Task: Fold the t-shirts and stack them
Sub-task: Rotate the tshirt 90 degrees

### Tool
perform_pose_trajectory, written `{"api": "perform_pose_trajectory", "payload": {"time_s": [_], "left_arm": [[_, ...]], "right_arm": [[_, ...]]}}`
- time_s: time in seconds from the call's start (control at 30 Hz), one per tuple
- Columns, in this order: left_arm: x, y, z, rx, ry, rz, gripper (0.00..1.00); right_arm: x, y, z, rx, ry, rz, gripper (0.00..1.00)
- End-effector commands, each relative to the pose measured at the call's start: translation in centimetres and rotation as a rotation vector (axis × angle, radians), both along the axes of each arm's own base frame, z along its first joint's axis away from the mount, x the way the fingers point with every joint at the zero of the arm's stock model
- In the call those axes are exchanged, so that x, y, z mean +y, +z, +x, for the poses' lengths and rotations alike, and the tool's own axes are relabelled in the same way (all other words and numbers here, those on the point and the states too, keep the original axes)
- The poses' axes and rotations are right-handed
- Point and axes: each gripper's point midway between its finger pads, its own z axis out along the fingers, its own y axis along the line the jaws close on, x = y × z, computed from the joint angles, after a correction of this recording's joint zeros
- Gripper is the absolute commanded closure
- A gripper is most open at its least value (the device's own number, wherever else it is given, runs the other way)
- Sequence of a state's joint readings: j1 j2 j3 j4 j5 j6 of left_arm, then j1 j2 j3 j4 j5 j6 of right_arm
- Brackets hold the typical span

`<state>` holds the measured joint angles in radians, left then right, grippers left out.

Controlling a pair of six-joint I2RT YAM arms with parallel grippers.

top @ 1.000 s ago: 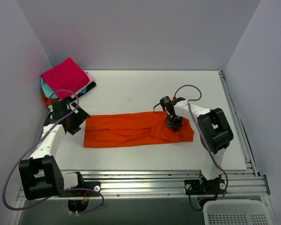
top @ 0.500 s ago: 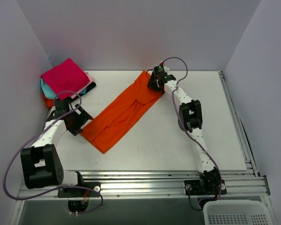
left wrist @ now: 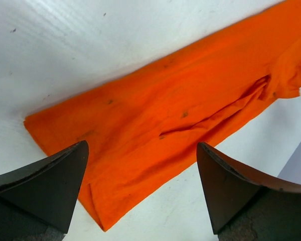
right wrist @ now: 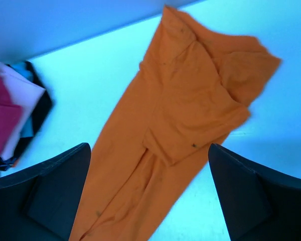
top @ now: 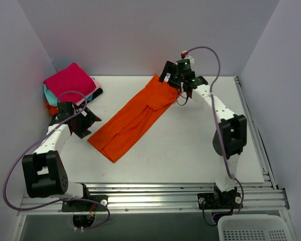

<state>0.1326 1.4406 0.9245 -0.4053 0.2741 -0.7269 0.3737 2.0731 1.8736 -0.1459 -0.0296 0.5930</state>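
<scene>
The large orange t-shirt (top: 135, 118) lies flat as a long folded strip, running diagonally from near the left arm to the back middle of the table. My right gripper (top: 169, 78) hovers open well above its far end, holding nothing; in the right wrist view the gripper (right wrist: 149, 145) frames the shirt (right wrist: 190, 100) below. My left gripper (top: 88, 121) stands open beside the strip's near-left end; in the left wrist view that gripper (left wrist: 141, 145) looks down on the shirt (left wrist: 165, 100). A stack of folded t-shirts (top: 67, 83), magenta on top, sits at the back left.
Teal, pink, black and orange layers show under the magenta one (right wrist: 5, 120). Grey walls close in the back and both sides. An aluminium rail (top: 150, 193) runs along the near edge. A white basket (top: 251, 228) stands below the table at the front right.
The right gripper carried the shirt's right end to the back of the table, turning the strip diagonal, then opened and let it go. The left arm hardly moved.
</scene>
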Motion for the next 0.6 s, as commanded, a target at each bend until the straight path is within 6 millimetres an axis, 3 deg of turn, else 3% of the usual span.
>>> {"api": "perform_pose_trajectory", "payload": {"time_s": [0.0, 0.03, 0.07, 0.1, 0.13, 0.17, 0.23, 0.3, 0.37, 0.4, 0.57], "left_arm": [[-0.2, 4.6, 2.8, -0.155, -0.015, -0.008, 0.02], [-0.3, 4.9, 2.9, -0.172, -0.015, -0.008, 0.02], [-0.4, 5.3, 2.9, -0.185, -0.016, -0.008, 0.02], [-0.4, 5.6, 2.8, -0.191, -0.011, -0.010, 0.02], [-0.5, 5.7, 2.7, -0.195, -0.009, -0.011, 0.02], [-0.5, 6.0, 2.6, -0.205, -0.009, -0.012, 0.02], [-0.7, 5.8, 2.1, -0.197, -0.004, -0.019, 0.02], [-0.8, 6.0, 1.7, -0.201, -0.002, -0.019, 0.02], [-0.8, 6.0, 1.0, -0.198, 0.004, -0.013, 0.02], [-0.9, 6.0, 0.7, -0.197, 0.006, -0.012, 0.02], [-0.9, 5.5, -1.5, -0.161, 0.015, 0.003, 0.02]], "right_arm": [[-3.8, 6.0, -5.5, -0.048, -0.073, -0.056, 0.00], [-3.4, 6.8, -7.5, -0.030, -0.068, -0.037, 0.00], [-3.1, 6.0, -8.9, 0.012, -0.062, -0.045, 0.00], [-3.6, 3.2, -11.3, 0.114, -0.069, -0.097, 0.00], [-3.0, 2.7, -13.0, 0.145, -0.057, -0.099, 0.00], [-0.6, 1.8, -15.3, 0.180, -0.012, -0.094, 0.00], [1.2, -0.8, -19.1, 0.262, 0.030, -0.110, 0.00], [4.8, -2.2, -22.7, 0.318, 0.091, -0.085, 0.00], [6.7, -3.7, -25.2, 0.365, 0.128, -0.080, 0.00], [8.6, -4.2, -27.1, 0.385, 0.168, -0.075, 0.00], [11.7, -5.8, -30.9, 0.432, 0.238, -0.097, 0.00]]}}
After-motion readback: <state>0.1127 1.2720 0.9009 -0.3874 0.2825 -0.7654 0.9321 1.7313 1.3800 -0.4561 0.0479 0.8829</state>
